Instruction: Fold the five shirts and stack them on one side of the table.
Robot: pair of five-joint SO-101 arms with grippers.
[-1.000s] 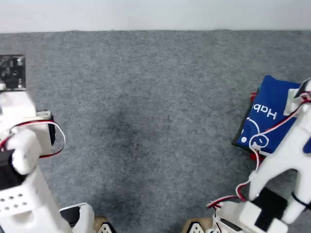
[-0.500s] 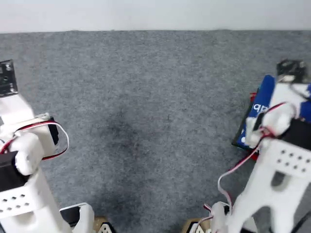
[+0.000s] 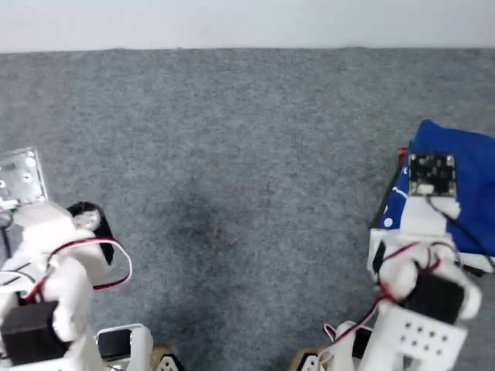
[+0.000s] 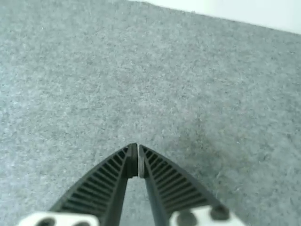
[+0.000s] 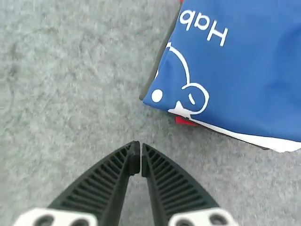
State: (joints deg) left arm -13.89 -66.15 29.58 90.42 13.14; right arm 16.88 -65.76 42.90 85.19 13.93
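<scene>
Along the near edge of the grey tabletop (image 3: pixel 247 154) both arms sit drawn in. The left hand (image 4: pixel 138 157) is pinched fully together with nothing between its fingers, over bare surface towards the left edge. The right hand (image 5: pixel 140 155) is likewise closed tight and empty, its tips just short of the stack of folded shirts (image 3: pixel 472 154) at the right edge. A blue shirt (image 5: pixel 235 61) lies on top. A red layer (image 5: pixel 186 121) and a dark layer (image 5: pixel 154 77) peek out below it, though I cannot count how many shirts lie under there. The cloth looks light, soft and limp, so it would probably sag and unfold if lifted by one layer. A pinch across a folded edge near a corner, catching every ply, seems the safest hold. The rough tabletop may drag at the fabric.
</scene>
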